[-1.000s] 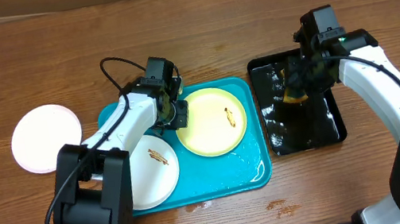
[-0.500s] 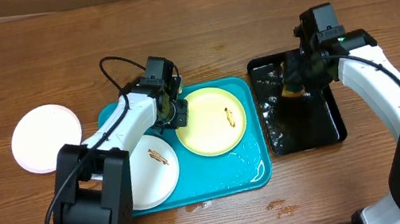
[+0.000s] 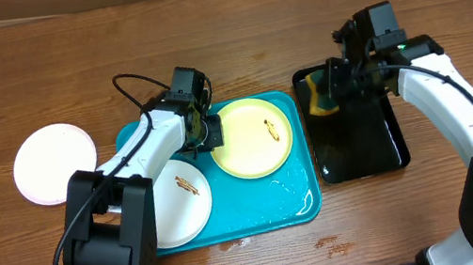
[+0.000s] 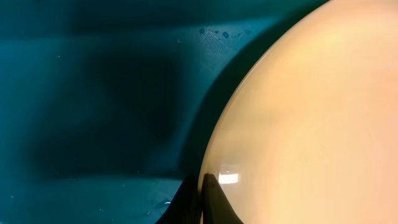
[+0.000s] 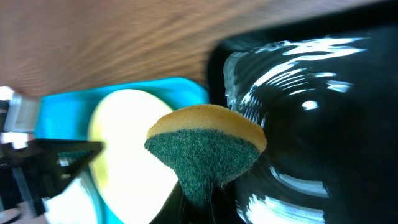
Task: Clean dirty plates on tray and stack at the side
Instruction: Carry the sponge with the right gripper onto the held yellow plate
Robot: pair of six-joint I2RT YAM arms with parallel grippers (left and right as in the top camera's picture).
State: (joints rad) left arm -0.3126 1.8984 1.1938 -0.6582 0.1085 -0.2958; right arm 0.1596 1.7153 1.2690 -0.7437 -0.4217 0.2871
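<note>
The turquoise tray (image 3: 259, 214) holds a pale yellow-green plate (image 3: 252, 139) with a dark smear and a white plate (image 3: 177, 207) with a smear. A third white plate (image 3: 54, 162) lies on the table left of the tray. My left gripper (image 3: 208, 135) is shut on the yellow-green plate's left rim; the left wrist view shows the jaws (image 4: 202, 196) pinching the plate (image 4: 311, 118). My right gripper (image 3: 333, 93) is shut on a yellow-and-green sponge (image 5: 205, 149), held over the black tray's far left end.
A glossy black tray (image 3: 362, 146) with water stands right of the turquoise tray; it also shows in the right wrist view (image 5: 323, 124). Water drops lie on the turquoise tray's near right part and on the wood in front of it.
My right gripper has lifted the sponge from the black tray's water and moved it left toward the turquoise tray. The yellow-green plate has shifted slightly in my left gripper.
</note>
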